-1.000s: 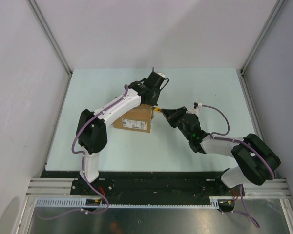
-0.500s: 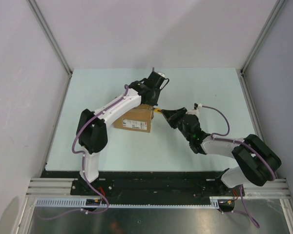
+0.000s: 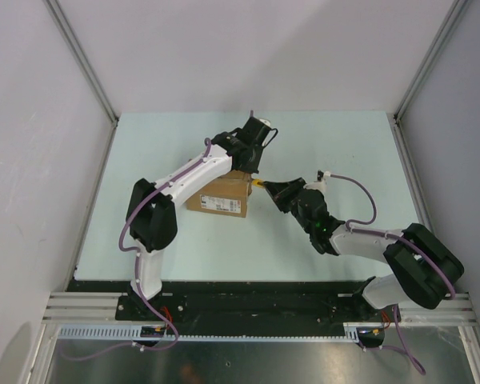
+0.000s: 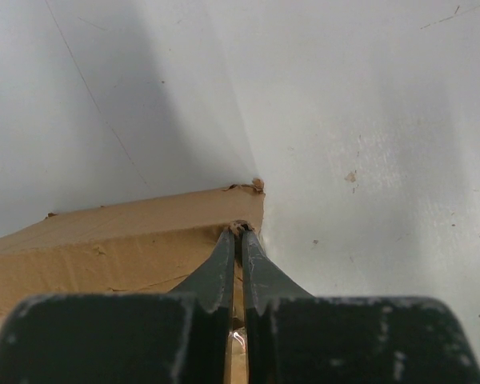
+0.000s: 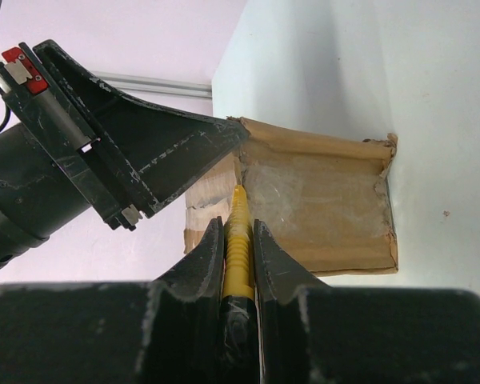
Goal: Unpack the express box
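Cardboard express box [image 3: 218,197] is sitting mid-bench; our left gripper [image 4: 240,234], pressed together, is bearing on its frayed corner, our right gripper [image 5: 238,226] pinching a ribbed yellow utility knife [image 5: 238,260] at the taped face.

- express box [image 3: 218,196]: on the tabletop [image 3: 336,144], near its middle, slightly toward the left edge.
- left gripper [image 4: 240,234]: above the express box, tips down on its far right top corner.
- utility knife [image 5: 238,232]: between the fingers of the right gripper, just right of the express box, tip at the box's right end, beside the left gripper.
- right gripper [image 3: 270,186]: right of the express box, between it and the tabletop's right edge.
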Motion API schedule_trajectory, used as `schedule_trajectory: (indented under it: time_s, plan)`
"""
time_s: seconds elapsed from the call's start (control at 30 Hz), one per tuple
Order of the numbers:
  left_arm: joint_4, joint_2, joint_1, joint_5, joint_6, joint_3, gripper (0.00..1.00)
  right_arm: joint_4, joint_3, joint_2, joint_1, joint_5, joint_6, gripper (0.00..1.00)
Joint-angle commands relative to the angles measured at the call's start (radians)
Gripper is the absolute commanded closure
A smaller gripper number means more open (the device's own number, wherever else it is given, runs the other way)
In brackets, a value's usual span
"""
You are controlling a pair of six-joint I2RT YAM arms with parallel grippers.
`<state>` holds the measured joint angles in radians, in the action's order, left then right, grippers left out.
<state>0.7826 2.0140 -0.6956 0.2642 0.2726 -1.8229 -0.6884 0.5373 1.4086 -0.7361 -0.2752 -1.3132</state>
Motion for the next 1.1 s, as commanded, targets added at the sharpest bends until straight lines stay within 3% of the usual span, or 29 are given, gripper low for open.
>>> schedule_trajectory:
  time_s: [0.0, 1.07]
  plan:
    - [0.144, 0.152, 0.015, -0.016, 0.027, 0.08, 0.96, 0.021, -0.014, -0.02, -0.085, 0.212, -0.017, 1.0]
    - [0.142, 0.164, 0.039, -0.005, 0.007, 0.077, 0.96, 0.072, -0.056, -0.095, -0.18, 0.149, -0.032, 1.0]
